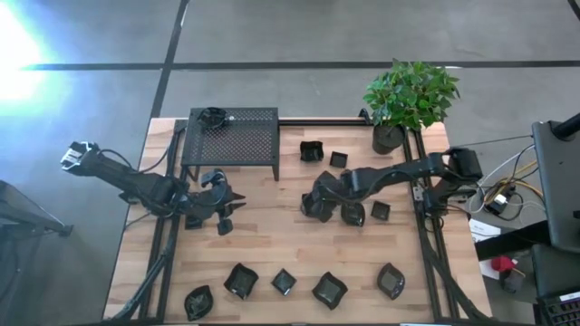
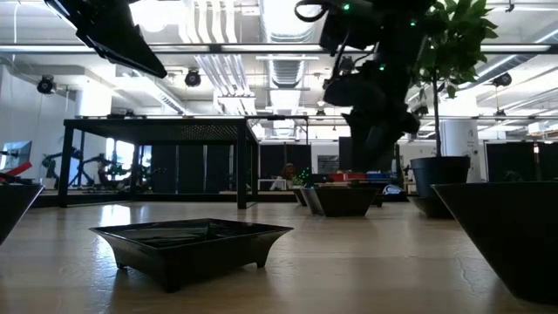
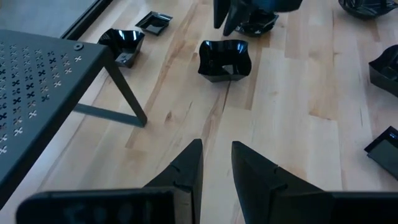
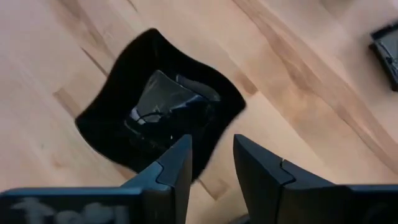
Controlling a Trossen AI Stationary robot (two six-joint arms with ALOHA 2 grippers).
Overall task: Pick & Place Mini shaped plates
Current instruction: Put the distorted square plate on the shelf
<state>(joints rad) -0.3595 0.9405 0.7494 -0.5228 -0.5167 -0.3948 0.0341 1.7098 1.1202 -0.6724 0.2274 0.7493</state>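
Sitting mid-table, right of centre: a wavy square plate [image 4: 158, 118], directly under the right gripper [image 4: 211, 163], fingers slightly parted and hovering over its near edge, gripping nothing. Lying around it: other plates, two near the far edge [image 1: 312, 150], five along the near edge [image 1: 284, 282]. Waiting left of centre beside the stand [image 1: 232, 133]: the left gripper [image 3: 216, 163], fingers narrowly apart, empty.
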